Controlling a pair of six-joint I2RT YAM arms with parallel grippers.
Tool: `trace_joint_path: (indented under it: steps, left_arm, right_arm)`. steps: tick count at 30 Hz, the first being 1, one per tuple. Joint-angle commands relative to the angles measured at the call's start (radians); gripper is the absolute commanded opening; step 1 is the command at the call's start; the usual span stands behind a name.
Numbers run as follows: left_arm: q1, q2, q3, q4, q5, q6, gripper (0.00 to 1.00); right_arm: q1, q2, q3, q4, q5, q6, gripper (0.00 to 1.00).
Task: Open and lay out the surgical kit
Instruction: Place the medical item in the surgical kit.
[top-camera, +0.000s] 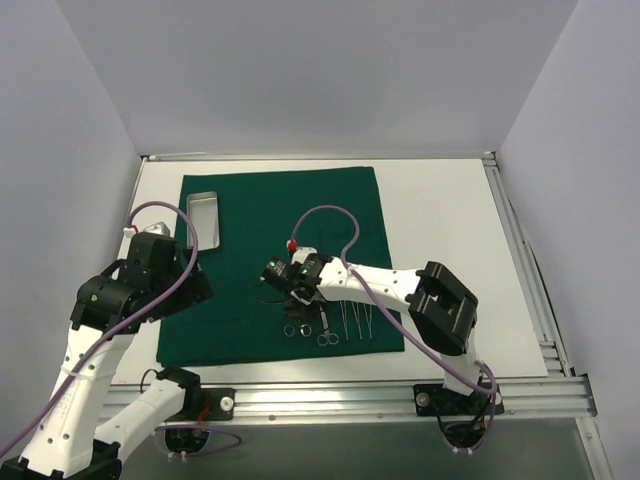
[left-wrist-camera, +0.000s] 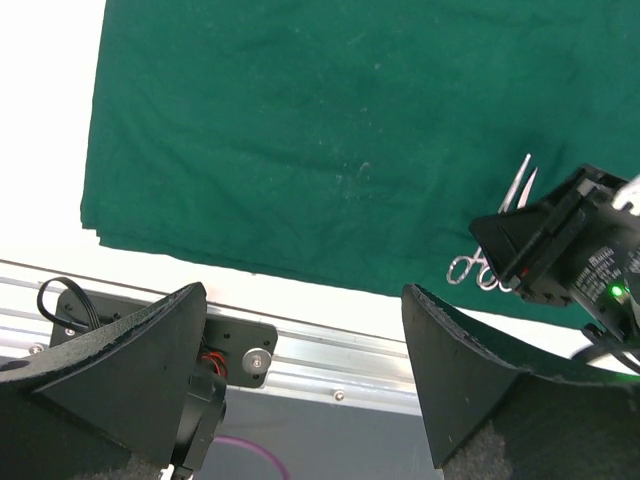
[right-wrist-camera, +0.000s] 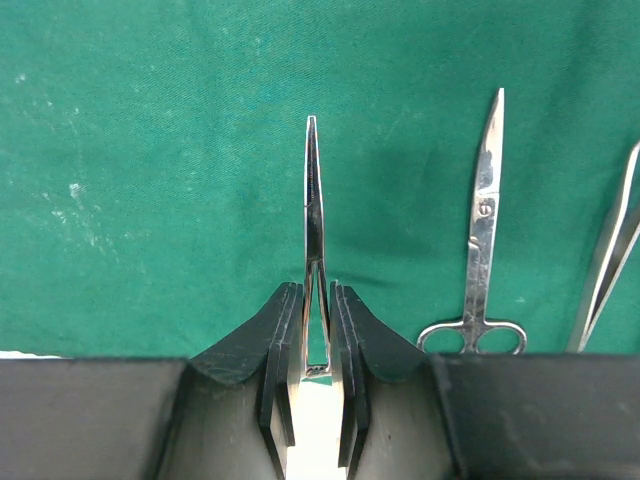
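**Worktop** (top-camera: 440, 220): white, carries all items.

**Cloth** (top-camera: 280, 210): dark green, unfolded, lying flat. Covers the centre-left of the worktop; its near edge stops just short of the worktop's near edge. Opening step judged done.

**Tray** (top-camera: 203, 220): shiny metal, on the cloth at its far-left corner. Nothing seen inside from overhead.

**Left gripper** (left-wrist-camera: 303, 300): spread wide, holding nothing. Hangs over the cloth's near edge, left part.

**Right gripper** (right-wrist-camera: 315, 300): pinching a slim steel tool (right-wrist-camera: 313, 200) by its back end, tip aimed at the cloth's far edge. Positioned over the cloth close to its near edge. Cannot tell whether the tool touches the cloth.

**Laid-out row** (top-camera: 345, 325): along the cloth's near edge, right half, tools side by side w/ tips toward the far edge. Incl. scissors (right-wrist-camera: 483, 250) just beside the held tool, and tweezers (right-wrist-camera: 610, 260) further along, partly cut off by the frame.

**Progress (judgement):** near complete.
- Done: cloth open, tray set aside, most tools in line.
- Left: set the held tool down parallel to the row, release, withdraw both arms.
- No other loose tools seen elsewhere on the cloth.
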Motion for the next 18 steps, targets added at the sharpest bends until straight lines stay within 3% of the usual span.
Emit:
trace_joint_path:
  steps: [1, 18]
  left_arm:
    - [0.005, -0.012, 0.001, -0.033, 0.02, -0.009, 0.88]
    - [0.005, -0.002, -0.008, -0.016, 0.047, 0.02, 0.88]
  right_arm:
    - [0.002, 0.024, -0.006, -0.022, 0.011, 0.021, 0.0]
    - [-0.014, 0.105, 0.023, -0.021, -0.024, 0.028, 0.0]
